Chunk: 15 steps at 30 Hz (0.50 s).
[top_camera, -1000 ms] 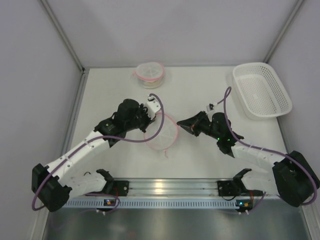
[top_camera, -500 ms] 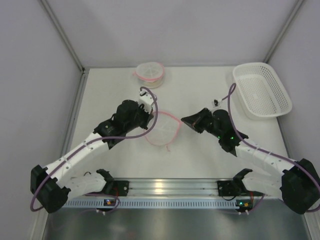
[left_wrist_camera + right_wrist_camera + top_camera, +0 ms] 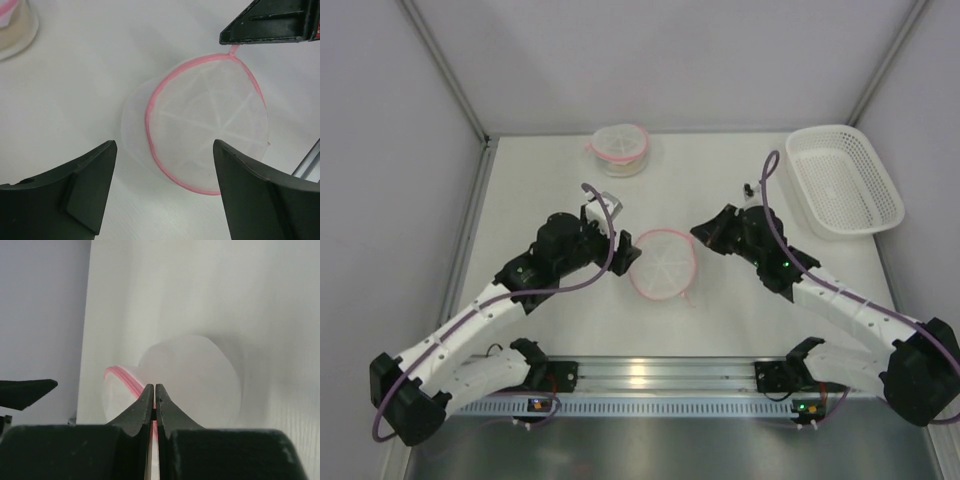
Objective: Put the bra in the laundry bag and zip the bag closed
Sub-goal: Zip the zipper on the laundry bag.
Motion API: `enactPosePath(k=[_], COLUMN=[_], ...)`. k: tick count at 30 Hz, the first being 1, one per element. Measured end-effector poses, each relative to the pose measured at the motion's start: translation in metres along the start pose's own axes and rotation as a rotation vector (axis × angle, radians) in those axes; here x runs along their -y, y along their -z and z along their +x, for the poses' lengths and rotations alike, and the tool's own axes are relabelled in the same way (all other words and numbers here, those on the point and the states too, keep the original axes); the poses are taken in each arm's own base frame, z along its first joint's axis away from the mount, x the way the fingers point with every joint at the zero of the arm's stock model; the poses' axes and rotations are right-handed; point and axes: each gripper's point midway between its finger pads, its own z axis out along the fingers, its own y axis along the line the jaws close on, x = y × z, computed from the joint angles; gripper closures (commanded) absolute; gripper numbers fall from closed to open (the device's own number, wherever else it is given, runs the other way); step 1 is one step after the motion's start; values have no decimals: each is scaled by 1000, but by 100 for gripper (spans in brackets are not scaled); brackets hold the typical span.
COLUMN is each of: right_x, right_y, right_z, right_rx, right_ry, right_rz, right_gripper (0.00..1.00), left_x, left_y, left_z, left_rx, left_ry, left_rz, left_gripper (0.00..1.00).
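Right claw (image 3: 701, 233) is clenched on a pink tab (image 3: 232, 49) at the rim of the laundry bag (image 3: 663, 263). In the right wrist view its fingers are pressed together with pink showing between them. The tab is judged to be the zip pull; the zip itself is too fine to be made out.

Left claw (image 3: 622, 250) is released, fingers spread wide, nothing held. The bag is seen straight ahead between them, just beside and not touched. The bag thus lies between the two claws, to the left of the right claw and to the right of the left one, both about equally near.

No long axis is offered: the bag is a round disc with a pink rim and white ribs, held tilted above the table (image 3: 540, 180) by the right claw. The coming pull is judged to run round the rim, with the left claw needed to pin the opposite side.

The bra is not seen; whether it is inside cannot be told.

The table is white and smooth, likely slippery under mesh. A second round pouch (image 3: 620, 148) at the far edge and a white basket (image 3: 845, 180) at far right are both well apart. Three sides are closed by grey walls (image 3: 670, 60).
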Motion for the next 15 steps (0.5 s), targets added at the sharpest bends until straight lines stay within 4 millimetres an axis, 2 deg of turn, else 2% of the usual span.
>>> enactPosePath(k=[1, 5, 7, 9, 12, 15], right_x=[-4, -21, -26, -29, -39, -53], right_y=[1, 3, 4, 6, 9, 13], right_z=[-2, -3, -1, 3, 2, -5], right_rx=[0, -21, -37, -55, -71, -64], right_ry=[30, 145, 186, 221, 272, 311], right_rz=[-15, -101, -138, -165, -209, -253], right_gripper=[100, 100, 100, 100, 100, 100], left_x=[2, 10, 13, 16, 20, 25], left_y=[2, 3, -4, -17, -39, -58], left_z=[-5, -42, -61, -72, -68, -51], left_rx=[7, 63, 83, 78, 35, -33], left_ry=[-27, -135, -185, -229, -281, -311], left_rz=[16, 58, 76, 106, 158, 221], left_gripper=[13, 13, 14, 15, 14, 16])
